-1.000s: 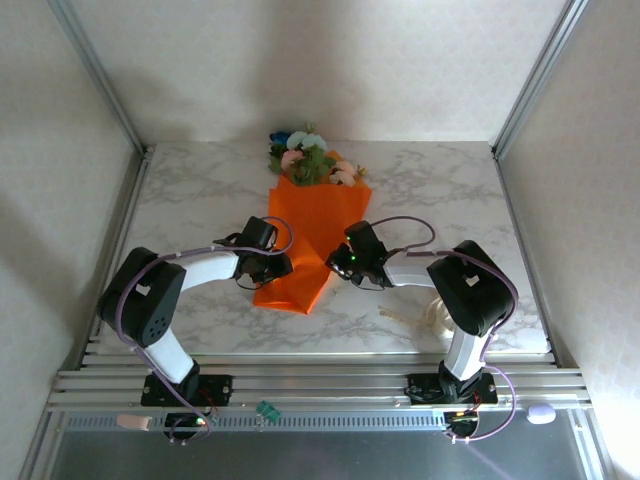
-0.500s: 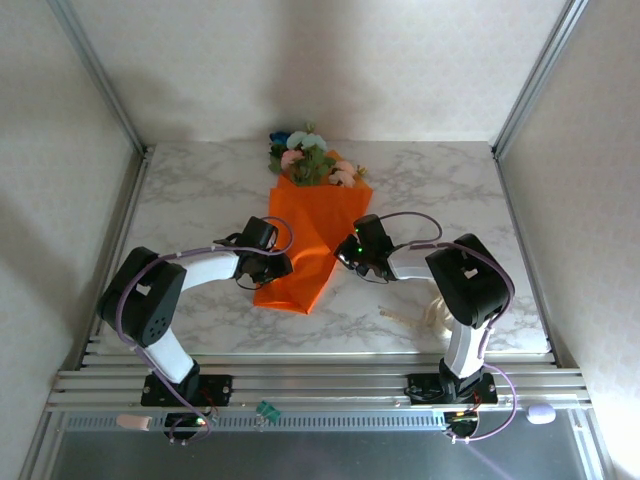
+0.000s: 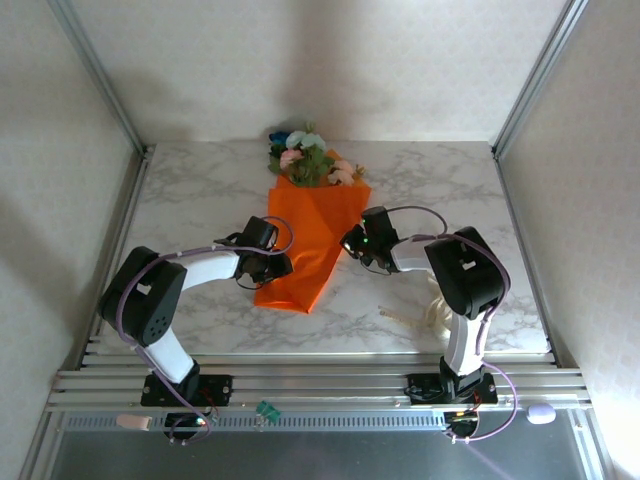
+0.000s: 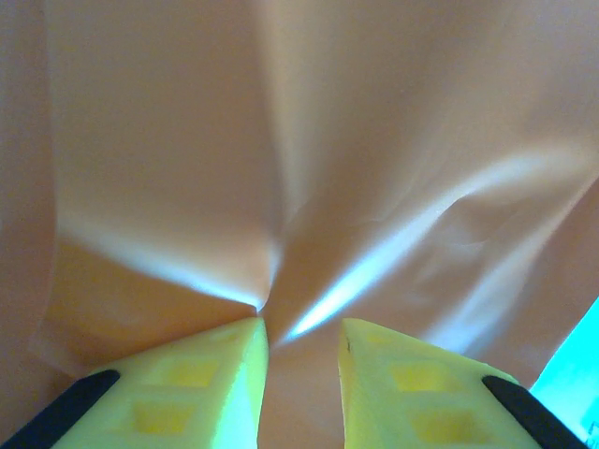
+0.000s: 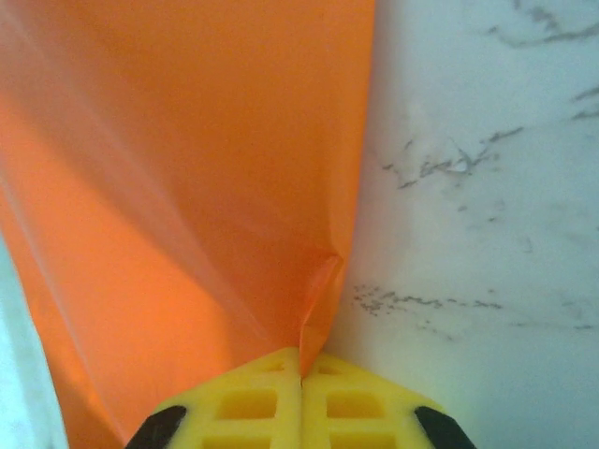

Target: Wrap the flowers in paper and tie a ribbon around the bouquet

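The bouquet lies in the middle of the table: the orange paper (image 3: 310,225) is folded over the stems, and the flowers (image 3: 305,160) stick out of its far, wide end. My left gripper (image 3: 283,266) rests at the paper's left edge. Its yellow fingers (image 4: 225,374) stand a little apart, open, with creased paper (image 4: 374,140) running between them (image 4: 301,327). My right gripper (image 3: 350,242) is at the paper's right edge, shut (image 5: 301,360) on a small raised fold of the paper (image 5: 187,187). The cream ribbon (image 3: 420,316) lies loose on the table near the right arm's base.
The marble table (image 5: 487,234) is bare to the right of the paper. Metal frame posts (image 3: 100,75) and white walls close in the left, right and far sides. The aluminium rail (image 3: 320,385) carrying both arm bases runs along the near edge.
My right gripper has moved away from me and slightly right along the paper's right edge, still pinching it. The left arm has stayed put.
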Tool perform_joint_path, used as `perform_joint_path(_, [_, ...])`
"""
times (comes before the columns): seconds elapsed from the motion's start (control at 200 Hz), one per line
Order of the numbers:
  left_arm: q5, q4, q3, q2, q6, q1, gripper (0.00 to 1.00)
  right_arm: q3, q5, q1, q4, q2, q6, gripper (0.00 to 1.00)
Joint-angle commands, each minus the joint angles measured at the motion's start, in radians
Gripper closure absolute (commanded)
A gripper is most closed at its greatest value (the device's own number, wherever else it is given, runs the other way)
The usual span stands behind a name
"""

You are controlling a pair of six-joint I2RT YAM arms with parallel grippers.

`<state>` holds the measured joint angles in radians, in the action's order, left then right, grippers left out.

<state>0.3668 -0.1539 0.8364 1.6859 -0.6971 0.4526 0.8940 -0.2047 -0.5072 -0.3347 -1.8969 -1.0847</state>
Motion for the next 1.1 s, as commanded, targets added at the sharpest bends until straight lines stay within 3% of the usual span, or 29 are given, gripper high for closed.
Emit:
perform_joint_path(0.0, [-0.037,-0.081,-0.008,0.044,0.025,0.009,0.75,0.022,0.019,0.010,-0.035,-0.007,0.017,1.00])
perform_joint_path(0.045, [-0.038,-0.082,-0.007,0.043,0.025,0.009,0.75,0.022,0.015,0.013,-0.042,-0.002,0.017,0.99])
perform_joint_path(0.14, [-0.039,-0.084,-0.008,0.044,0.027,0.009,0.75,0.027,0.029,0.019,-0.034,0.004,0.020,0.68])
perform_joint_path(0.23, [-0.037,-0.085,-0.007,0.042,0.028,0.009,0.75,0.040,0.028,0.037,-0.038,-0.011,0.014,0.63])
perform_joint_path(0.355, [-0.037,-0.090,-0.008,0.042,0.031,0.009,0.76,0.074,0.016,0.064,-0.033,-0.044,0.014,0.69])
perform_joint_path(0.445, [-0.040,-0.089,-0.008,0.045,0.031,0.009,0.76,0.108,0.001,0.076,-0.017,-0.065,0.024,1.00])
perform_joint_path(0.591, [-0.041,-0.090,-0.007,0.048,0.033,0.009,0.76,0.115,0.006,0.086,-0.014,-0.059,0.029,1.00])
perform_joint_path(0.676, [-0.039,-0.088,-0.005,0.048,0.033,0.010,0.76,0.125,0.009,0.091,-0.015,-0.066,0.026,0.68])
perform_joint_path(0.766, [-0.039,-0.090,-0.003,0.048,0.034,0.009,0.76,0.154,0.009,0.095,-0.001,-0.087,0.026,0.62])
perform_joint_path(0.896, [-0.040,-0.096,-0.003,0.048,0.038,0.009,0.76,0.183,0.013,0.109,0.001,-0.117,0.017,0.70])
perform_joint_path(0.981, [-0.040,-0.096,-0.007,0.048,0.039,0.009,0.76,0.194,0.010,0.121,-0.009,-0.133,0.006,1.00])
perform_joint_path(1.096, [-0.040,-0.095,-0.010,0.049,0.038,0.010,0.76,0.199,0.017,0.129,-0.010,-0.124,0.014,1.00])
